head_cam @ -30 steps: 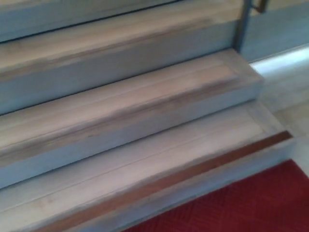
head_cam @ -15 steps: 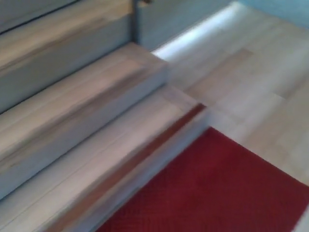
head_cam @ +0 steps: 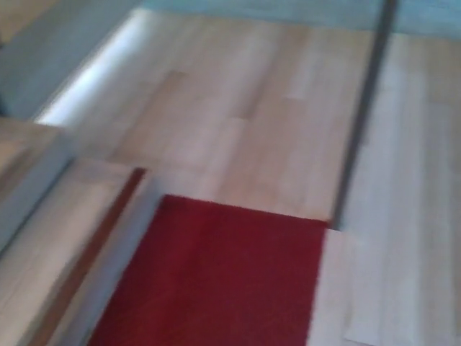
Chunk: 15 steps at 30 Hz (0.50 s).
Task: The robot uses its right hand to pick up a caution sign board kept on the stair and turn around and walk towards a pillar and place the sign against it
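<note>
You look down on a pale wooden plank floor point(head_cam: 245, 122), blurred throughout. A deep red textured mat point(head_cam: 216, 281) lies at the bottom edge, touching the lowest of the light wooden stair steps point(head_cam: 43, 245) at the left edge. A dark narrow post stands at the mat's corner on your right. Bright light glints along the grey wall base point(head_cam: 86, 72) in the top left corner.

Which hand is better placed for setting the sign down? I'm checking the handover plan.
Cannot tell: neither hand nor the sign shows. Only the stairs, red mat, post and wooden floor show, blurred.
</note>
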Available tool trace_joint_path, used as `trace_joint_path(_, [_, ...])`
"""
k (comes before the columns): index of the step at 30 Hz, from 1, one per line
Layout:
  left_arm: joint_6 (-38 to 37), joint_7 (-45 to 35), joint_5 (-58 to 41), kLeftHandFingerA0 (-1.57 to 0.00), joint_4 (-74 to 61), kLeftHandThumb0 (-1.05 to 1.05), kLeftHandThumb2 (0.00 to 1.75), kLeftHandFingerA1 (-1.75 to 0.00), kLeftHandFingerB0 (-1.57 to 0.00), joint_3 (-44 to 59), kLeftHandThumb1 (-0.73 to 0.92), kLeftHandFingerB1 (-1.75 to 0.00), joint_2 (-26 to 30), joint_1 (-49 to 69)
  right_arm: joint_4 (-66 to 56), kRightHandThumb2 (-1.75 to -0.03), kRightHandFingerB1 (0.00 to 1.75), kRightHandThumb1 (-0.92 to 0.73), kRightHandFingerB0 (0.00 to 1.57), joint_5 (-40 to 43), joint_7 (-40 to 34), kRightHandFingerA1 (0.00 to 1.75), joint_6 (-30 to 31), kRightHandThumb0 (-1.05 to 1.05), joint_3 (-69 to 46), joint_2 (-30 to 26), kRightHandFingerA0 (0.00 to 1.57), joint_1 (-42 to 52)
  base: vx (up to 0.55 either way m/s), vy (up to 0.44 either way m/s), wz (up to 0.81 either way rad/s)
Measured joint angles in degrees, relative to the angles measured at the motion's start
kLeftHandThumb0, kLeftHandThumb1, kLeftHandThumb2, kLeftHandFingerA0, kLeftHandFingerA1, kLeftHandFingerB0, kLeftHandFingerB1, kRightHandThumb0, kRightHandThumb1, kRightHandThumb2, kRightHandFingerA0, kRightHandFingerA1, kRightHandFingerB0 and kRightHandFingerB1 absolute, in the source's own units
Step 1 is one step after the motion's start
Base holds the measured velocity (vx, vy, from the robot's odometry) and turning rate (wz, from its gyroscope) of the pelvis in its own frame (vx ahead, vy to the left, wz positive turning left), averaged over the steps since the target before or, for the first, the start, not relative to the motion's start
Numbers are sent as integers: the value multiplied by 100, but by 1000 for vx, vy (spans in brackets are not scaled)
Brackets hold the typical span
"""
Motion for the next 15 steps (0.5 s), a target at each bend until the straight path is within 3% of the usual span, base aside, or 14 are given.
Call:
trace_joint_path(2, [10,10,-1,-111,-20,-34,64,-68,-97,-3,43,-64,5,-59,-8,-101,98,-53,91,4,69,155,94,-5,-18,48,95,-59,39,230,-33])
trace_joint_path(8, [-8,30,-15,-110,-18,-35,64,-68,-99,-9,43,-63,91,-46,-63,-99,100,-53,90,103,260,153,277,-5,-25,40,95,-193,35,140,-86])
trace_joint_path(15, [-15,33,-24,-113,-17,-34,64,-68,-99,-22,44,-65,118,-56,-60,-100,104,-53,88,190,430,155,390,-7,-17,36,93,-319,-23,-115,-68])
